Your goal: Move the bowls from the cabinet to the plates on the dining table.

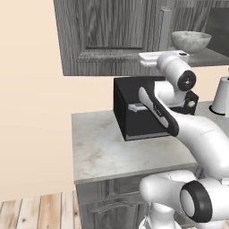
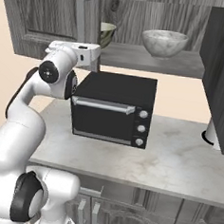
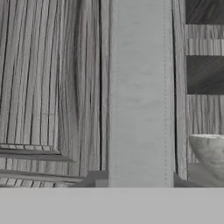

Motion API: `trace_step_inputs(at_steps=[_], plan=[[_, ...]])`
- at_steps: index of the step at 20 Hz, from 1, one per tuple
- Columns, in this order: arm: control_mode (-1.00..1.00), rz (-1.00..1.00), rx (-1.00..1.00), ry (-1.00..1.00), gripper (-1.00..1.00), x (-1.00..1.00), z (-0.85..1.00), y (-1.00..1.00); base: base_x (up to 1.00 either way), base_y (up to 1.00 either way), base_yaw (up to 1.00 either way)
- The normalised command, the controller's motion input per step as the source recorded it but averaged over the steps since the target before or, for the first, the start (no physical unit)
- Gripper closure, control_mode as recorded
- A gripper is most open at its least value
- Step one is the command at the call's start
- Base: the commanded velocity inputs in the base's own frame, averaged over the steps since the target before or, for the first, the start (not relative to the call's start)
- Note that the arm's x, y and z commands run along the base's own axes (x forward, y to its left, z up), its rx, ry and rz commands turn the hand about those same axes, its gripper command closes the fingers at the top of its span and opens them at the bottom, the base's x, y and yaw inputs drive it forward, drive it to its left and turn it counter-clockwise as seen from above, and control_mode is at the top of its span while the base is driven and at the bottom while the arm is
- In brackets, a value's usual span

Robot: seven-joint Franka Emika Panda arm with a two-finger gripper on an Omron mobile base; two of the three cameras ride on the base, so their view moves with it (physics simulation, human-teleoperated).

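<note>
The white arm reaches up to the cabinet point(image 2: 40, 18), and its hand point(image 2: 92, 53) is right at the door's long light grey bar handle point(image 3: 140, 92). In the hand view the bar is very close and runs straight up the middle. The dark fingertips show low in that view, one on each side of the bar, and in the two base views the white wrist hides them. So I cannot tell if the hand is spread or pinching the bar.

The cabinet is open on its right part, and a shelf point(image 2: 151, 60) shows inside. The marbled bowl point(image 2: 164, 43) sits on that shelf, to the right of the hand and well apart from it. The greenish bowl point(image 2: 106, 33) sits on the same shelf, farther back and just to the right of the handle, near the hand. The door edge hides part of it, so only a slice shows in the right base view. In the hand view a pale bowl edge peeks in at the right side.

Below the shelf, a black oven point(image 2: 113, 107) stands on the counter point(image 2: 177, 152). A white thing point(image 1: 221, 96) at the right of the counter is cut off.
</note>
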Motion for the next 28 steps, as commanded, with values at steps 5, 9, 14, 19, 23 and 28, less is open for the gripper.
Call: trace_step_inputs(at_steps=[5,9,14,19,23,28], plan=[[-1.00,0.00,-0.03,0.14,1.00,-0.37,-0.11,0.55,0.00,0.00,0.00],[-1.00,-0.05,-0.01,0.08,1.00,-0.38,-0.10,0.43,0.00,0.00,0.00],[-1.00,-0.08,0.00,0.00,1.00,-0.37,-0.07,0.37,0.00,0.00,0.00],[-1.00,-0.10,0.01,-0.07,1.00,-0.36,-0.01,0.33,0.00,0.00,0.00],[-1.00,-0.09,0.00,-0.06,1.00,-0.37,-0.03,0.36,0.00,0.00,0.00],[-1.00,-0.03,0.00,0.00,1.00,-0.45,-0.21,0.51,0.00,0.00,0.00]])
